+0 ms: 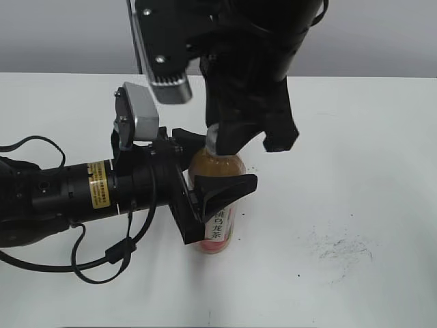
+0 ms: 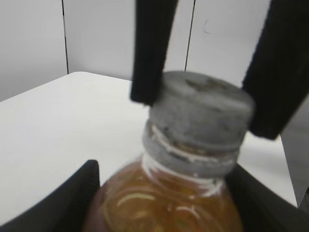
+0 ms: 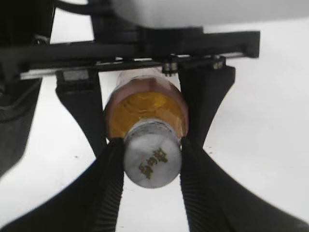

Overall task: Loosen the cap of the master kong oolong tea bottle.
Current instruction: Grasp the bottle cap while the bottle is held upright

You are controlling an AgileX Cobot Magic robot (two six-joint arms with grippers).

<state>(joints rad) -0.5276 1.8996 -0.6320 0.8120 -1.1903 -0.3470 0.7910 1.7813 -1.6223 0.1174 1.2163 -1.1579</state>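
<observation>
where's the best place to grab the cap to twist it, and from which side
Grip the cap on its round side wall, coming straight down from above: the bottle stands upright, so the cap faces up. The right gripper already does this, fingers pressed on opposite sides. The left gripper clamps the bottle's body from the side, which should stop it turning along.

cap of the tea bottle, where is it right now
The small round grey ribbed plastic cap sits on the clear amber-tea bottle at table centre, pinched by the right end effector from above, while the left end effector clamps the bottle's body.
</observation>
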